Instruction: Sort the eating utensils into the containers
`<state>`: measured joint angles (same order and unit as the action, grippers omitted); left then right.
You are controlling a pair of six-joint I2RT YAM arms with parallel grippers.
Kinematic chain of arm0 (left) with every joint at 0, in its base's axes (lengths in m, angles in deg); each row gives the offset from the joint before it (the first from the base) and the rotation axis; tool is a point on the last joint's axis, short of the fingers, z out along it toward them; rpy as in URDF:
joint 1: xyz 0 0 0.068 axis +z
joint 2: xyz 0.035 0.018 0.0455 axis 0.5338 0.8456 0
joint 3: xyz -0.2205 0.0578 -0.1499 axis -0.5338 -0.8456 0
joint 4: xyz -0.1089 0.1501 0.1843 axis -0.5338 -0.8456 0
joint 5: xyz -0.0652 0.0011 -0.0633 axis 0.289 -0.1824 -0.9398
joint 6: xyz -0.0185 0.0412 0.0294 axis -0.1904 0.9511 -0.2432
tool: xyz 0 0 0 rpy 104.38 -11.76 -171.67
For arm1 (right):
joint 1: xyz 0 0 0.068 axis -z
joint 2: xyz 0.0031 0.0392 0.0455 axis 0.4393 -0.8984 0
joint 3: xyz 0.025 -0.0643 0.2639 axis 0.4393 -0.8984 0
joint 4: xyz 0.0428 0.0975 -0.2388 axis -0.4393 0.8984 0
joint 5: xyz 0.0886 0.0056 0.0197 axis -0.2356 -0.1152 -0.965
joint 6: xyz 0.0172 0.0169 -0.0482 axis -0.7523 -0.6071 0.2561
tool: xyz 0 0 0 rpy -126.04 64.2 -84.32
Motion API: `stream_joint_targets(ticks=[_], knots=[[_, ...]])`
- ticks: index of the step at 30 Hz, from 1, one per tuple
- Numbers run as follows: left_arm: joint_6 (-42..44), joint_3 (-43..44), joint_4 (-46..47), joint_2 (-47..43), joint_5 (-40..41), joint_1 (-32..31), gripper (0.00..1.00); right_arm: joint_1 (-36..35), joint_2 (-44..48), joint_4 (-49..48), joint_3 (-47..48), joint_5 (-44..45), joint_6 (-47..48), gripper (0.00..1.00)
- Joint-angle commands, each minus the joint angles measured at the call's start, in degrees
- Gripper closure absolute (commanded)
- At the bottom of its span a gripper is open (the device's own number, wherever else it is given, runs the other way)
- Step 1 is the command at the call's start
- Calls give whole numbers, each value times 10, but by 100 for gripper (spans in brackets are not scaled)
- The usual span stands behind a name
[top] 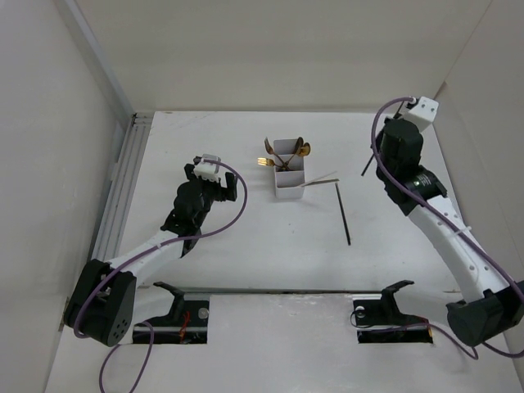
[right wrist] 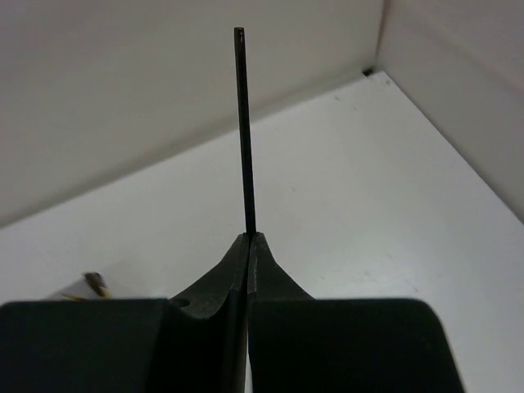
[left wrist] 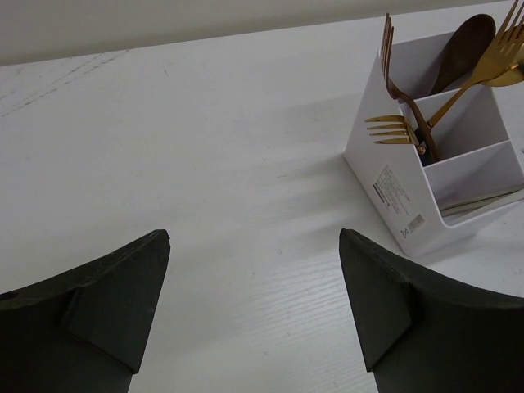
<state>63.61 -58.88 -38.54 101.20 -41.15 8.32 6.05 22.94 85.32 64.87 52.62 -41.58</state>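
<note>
The white three-compartment box [top: 288,187] stands mid-table and holds gold forks [top: 265,162] and gold spoons [top: 301,150]. A silvery chopstick [top: 321,180] pokes out of its near compartment to the right. A dark chopstick [top: 343,213] lies on the table to the right of the box. My right gripper [top: 378,154] is raised at the far right, shut on another dark chopstick [right wrist: 245,131] that sticks straight out past its fingertips [right wrist: 255,246]. My left gripper [left wrist: 254,246] is open and empty, low over bare table to the left of the box [left wrist: 393,188].
White walls enclose the table on three sides, with a metal rail [top: 123,180] along the left. Purple cables [top: 229,217] loop along both arms. Two black brackets [top: 172,291] sit at the near edge.
</note>
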Motion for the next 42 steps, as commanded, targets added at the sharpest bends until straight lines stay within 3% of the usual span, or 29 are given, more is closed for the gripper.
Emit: stream_joint_targets(ticks=[1, 6, 14, 30, 39, 42], knots=[[-5, -5, 19, -17, -1, -2, 18, -46, -22, -101, 29, 65, -30, 100], [-5, 0, 19, -17, -1, -2, 18, -112, -74, -207, 5, 58, -114, 100], [0, -5, 43, -23, 18, -8, 18, -132, -151, -366, -71, 26, -178, 100], [25, -17, 37, -33, 73, -33, 15, -132, -247, -412, -114, -34, -244, 100], [30, -23, 43, -33, 86, -33, 15, -169, -271, -402, -121, -12, -266, 100], [30, -23, 43, -33, 92, -33, 13, -169, -271, -384, -128, -12, -266, 90]])
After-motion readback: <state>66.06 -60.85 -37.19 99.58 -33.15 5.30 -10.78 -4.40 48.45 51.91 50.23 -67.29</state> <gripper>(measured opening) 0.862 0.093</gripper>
